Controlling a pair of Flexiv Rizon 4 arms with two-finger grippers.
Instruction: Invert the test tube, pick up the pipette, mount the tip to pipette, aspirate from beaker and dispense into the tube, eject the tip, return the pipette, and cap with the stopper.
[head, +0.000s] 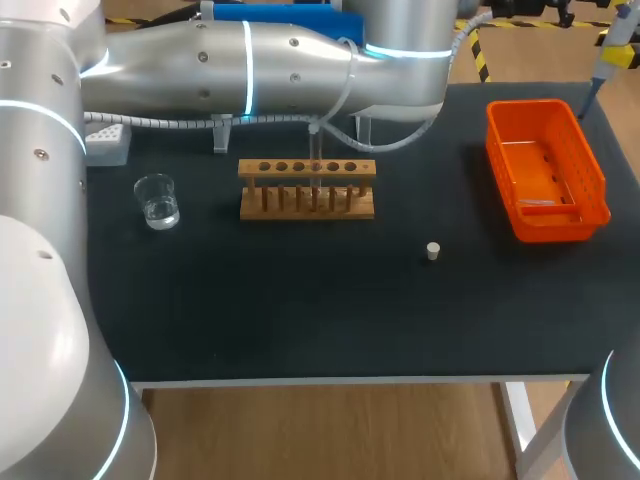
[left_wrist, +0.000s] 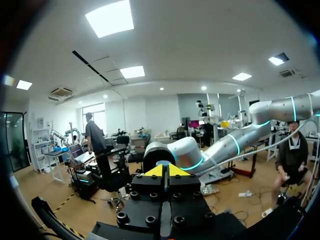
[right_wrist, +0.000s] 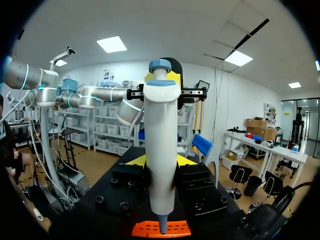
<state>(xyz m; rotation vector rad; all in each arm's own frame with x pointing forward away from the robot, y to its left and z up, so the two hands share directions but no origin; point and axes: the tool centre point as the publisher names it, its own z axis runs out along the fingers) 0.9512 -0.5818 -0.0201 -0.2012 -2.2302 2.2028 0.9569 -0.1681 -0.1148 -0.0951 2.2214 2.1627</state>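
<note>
A glass beaker (head: 157, 200) with a little clear liquid in it stands at the left of the table (head: 300, 310). The wooden rack (head: 307, 208) holds one clear test tube (head: 316, 150) upright. A white stopper (head: 432, 251) lies alone. The orange basket (head: 500, 160) holds something pale, too faint to name. The left tool (left_wrist: 166, 170) is clenched on nothing. The right tool (right_wrist: 160, 161) grips the pipette (right_wrist: 161, 125) near the basket's far right corner.

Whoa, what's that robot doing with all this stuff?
The right gripper holds a pipette by the orange tray. The left gripper is shut with nothing in it. The test tube stands in the wooden rack, and the beaker and the stopper sit on the table.
</note>
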